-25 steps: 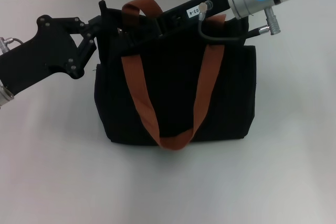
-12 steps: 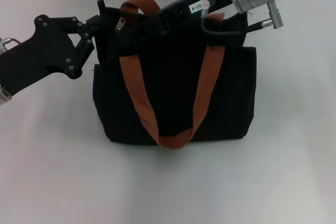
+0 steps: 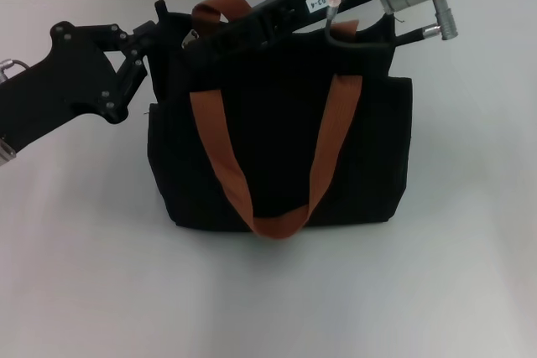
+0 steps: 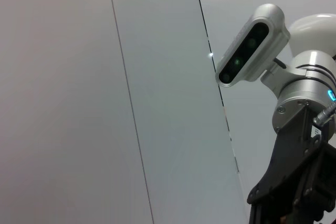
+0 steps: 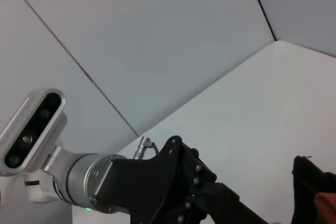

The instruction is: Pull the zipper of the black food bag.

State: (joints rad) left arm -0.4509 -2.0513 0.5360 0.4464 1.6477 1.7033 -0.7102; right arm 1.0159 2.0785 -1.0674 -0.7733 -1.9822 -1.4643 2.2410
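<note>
- Black food bag (image 3: 281,153): stood upright at the middle of the white counter (image 3: 470,274), upper edge at the far side; one orange-brown strap is draped down the near face, another rises above the top.
- Zipper (image 3: 190,38): a small silver glint is seen at the bag's upper edge, near the left corner, partly hidden by the right arm; whether it is pinched cannot be told.
- Left end effector (image 3: 155,39): placed at the bag's upper left corner, apparently to brace the fabric against the pull; fingers seem closed on the corner, though black on black leaves this uncertain.
- Right end effector (image 3: 205,39): reached across the bag top from the right, ending just beside the zipper glint; finger state cannot be told.
- Step judged: the work at the zipper is in hand, not completed.
- Wrist views: the opposite arm and the wall are shown, and in the right one also the counter and a corner of the bag.
</note>
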